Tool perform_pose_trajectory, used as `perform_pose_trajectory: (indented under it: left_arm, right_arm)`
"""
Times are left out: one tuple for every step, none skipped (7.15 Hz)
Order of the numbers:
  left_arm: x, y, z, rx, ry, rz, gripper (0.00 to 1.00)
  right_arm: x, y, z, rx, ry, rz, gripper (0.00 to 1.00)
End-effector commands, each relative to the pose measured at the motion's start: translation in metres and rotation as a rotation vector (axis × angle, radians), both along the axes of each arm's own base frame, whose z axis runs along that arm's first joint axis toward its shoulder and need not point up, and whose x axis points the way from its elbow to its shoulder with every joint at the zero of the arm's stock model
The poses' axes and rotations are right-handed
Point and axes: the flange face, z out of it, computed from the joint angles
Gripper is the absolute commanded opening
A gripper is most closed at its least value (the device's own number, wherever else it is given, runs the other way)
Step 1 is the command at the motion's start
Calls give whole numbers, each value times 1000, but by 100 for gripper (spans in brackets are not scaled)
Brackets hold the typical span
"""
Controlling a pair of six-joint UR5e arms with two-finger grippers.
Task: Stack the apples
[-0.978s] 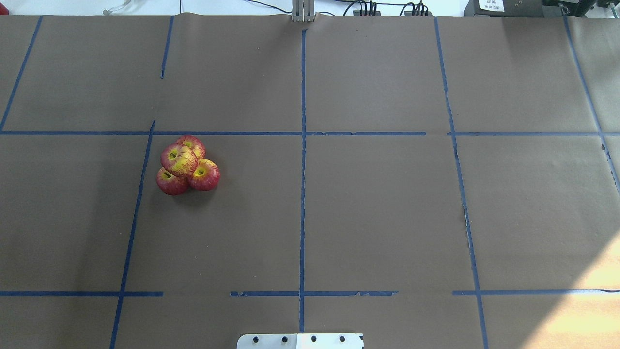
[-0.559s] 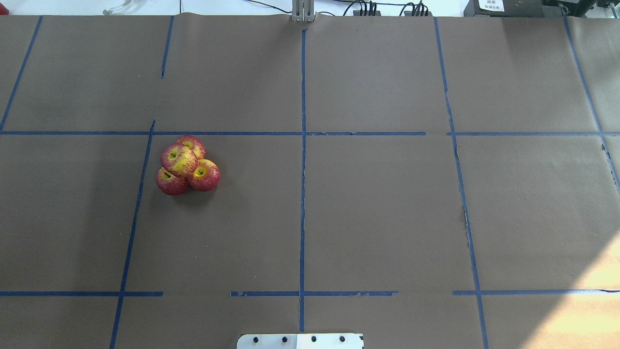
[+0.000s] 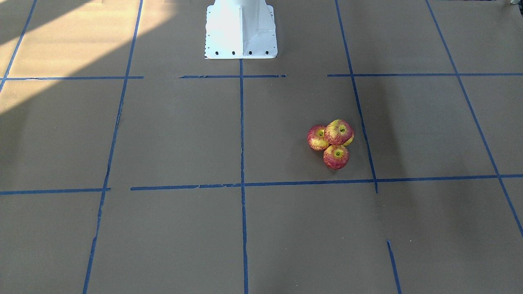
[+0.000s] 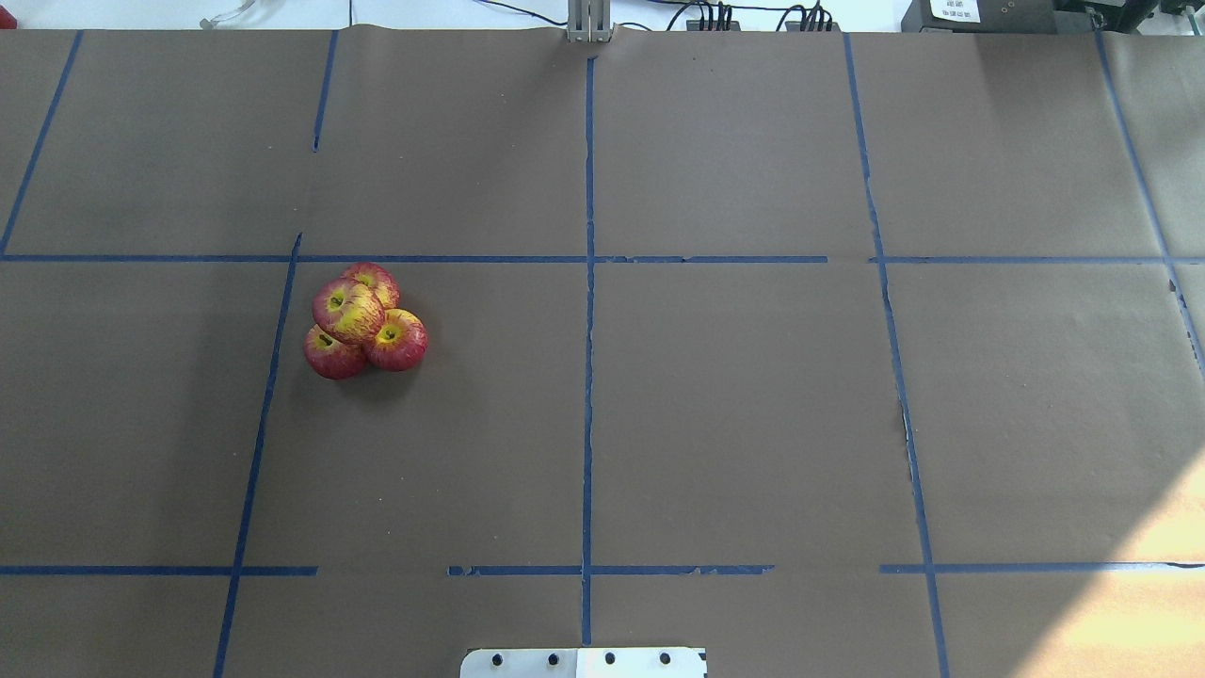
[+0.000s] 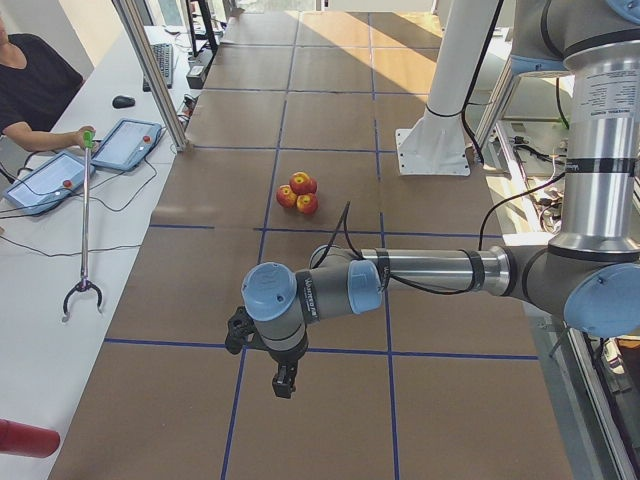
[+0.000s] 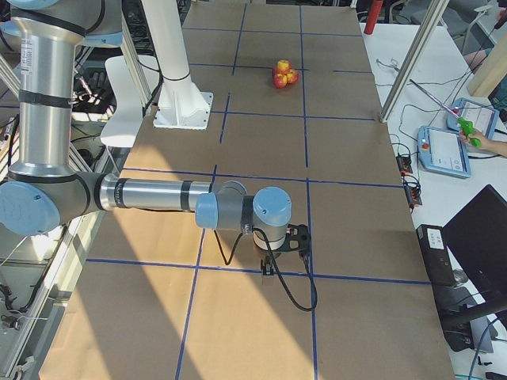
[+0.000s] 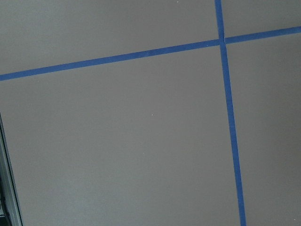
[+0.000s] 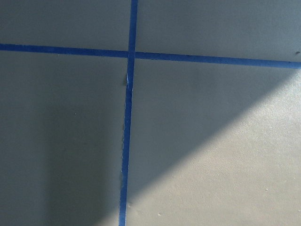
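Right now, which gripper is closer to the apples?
Left. The left gripper hangs near the left end of the table, on the same side of the centre line as the apples. The right gripper hangs near the right end, across that line from them.

Both arms are built alike. The left arm [image 5: 420,270] and right arm [image 6: 150,194] are brushed-silver tubes between grey joint housings, each closed by a round pale-blue cap [image 5: 268,292]. I see a loose black cable [image 5: 345,225] looping off each forearm. There is a printed label [image 5: 606,95] on the left arm's upper tube, its text too small to read. The left gripper [image 5: 283,383] and right gripper [image 6: 268,267] are black. The white pedestal [image 3: 241,24] has a flared foot with a row of dark bolt holes [image 3: 233,53].
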Motion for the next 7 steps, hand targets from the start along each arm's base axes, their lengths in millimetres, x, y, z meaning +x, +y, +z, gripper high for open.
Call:
perform_pose_trajectory:
  left_arm:
    - [0, 0, 3, 32, -3, -1, 100]
    - [0, -7, -2, 49, -6, 0, 100]
    - [0, -9, -4, 52, -6, 2, 100]
    - [0, -9, -2, 44, -13, 2, 100]
    - [-1, -12, -7, 56, -13, 6, 100]
    - [-1, -11, -4, 50, -14, 7, 100]
    - [-1, -10, -6, 56, -16, 10, 100]
  right_arm:
    - [0, 0, 0, -1, 0, 0, 100]
    - [0, 0, 0, -1, 0, 0, 100]
    - [0, 0, 0, -1, 0, 0, 100]
    - [0, 0, 0, -1, 0, 0, 100]
    - [0, 0, 0, -1, 0, 0, 100]
    - [0, 0, 0, -1, 0, 0, 100]
    - [0, 0, 0, -1, 0, 0, 100]
